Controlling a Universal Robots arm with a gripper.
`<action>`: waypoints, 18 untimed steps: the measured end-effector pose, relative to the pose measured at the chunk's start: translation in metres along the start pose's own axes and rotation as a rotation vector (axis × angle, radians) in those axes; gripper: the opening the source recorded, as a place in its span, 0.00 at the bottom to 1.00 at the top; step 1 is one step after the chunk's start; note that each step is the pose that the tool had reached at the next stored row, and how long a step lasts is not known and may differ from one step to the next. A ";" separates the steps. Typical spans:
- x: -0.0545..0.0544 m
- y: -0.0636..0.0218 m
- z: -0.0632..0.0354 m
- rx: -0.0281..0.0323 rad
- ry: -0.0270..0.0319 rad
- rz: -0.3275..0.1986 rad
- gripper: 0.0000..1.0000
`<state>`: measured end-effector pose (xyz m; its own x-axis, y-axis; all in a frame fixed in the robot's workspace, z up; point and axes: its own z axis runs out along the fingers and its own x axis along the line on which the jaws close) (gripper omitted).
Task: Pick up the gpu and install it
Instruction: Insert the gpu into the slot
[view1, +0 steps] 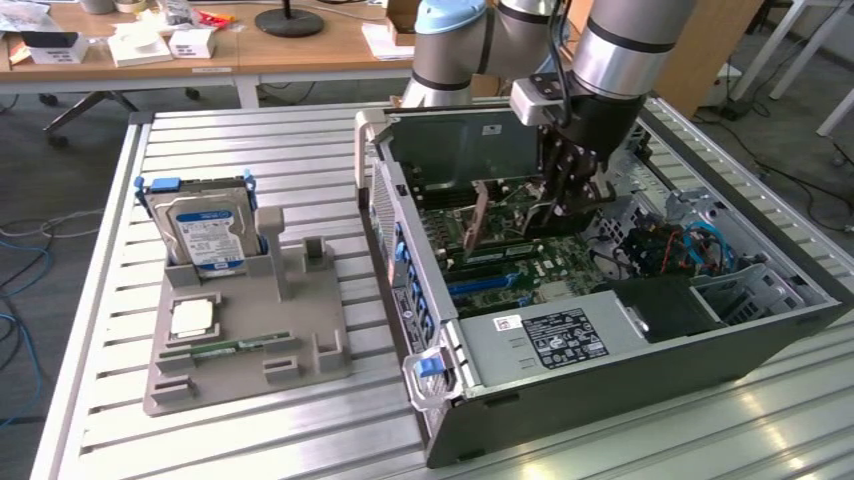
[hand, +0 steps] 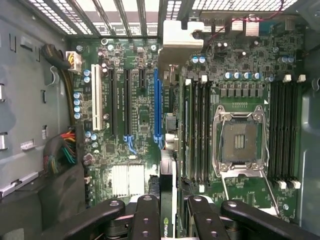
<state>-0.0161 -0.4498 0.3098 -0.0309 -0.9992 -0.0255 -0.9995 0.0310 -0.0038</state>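
The gripper (view1: 577, 190) is clamped on the gpu (hand: 169, 150), holding it edge-on over the motherboard (hand: 135, 100) inside the case (view1: 641, 380). The card sits just beside the blue slot (hand: 157, 100).

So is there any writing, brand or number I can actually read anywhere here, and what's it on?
Only the gpu's brand reads clearly enough to quote.
gpu: small green logo on its edge, lettering reads NVIDIA.
hard drive: blue-white label, print too small.
power supply: black label and white sticker, blurred.
motherboard: board markings too small.
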 end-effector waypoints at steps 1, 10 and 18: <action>0.000 0.0011 0.0004 0.0000 0.0000 0.000 0.26; 0.000 0.0075 0.0077 0.0000 -0.0001 -0.002 0.26; 0.001 0.0107 0.0162 -0.0001 0.0001 -0.004 0.26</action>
<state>-0.0267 -0.4498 0.2936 -0.0270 -0.9993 -0.0254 -0.9996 0.0271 -0.0038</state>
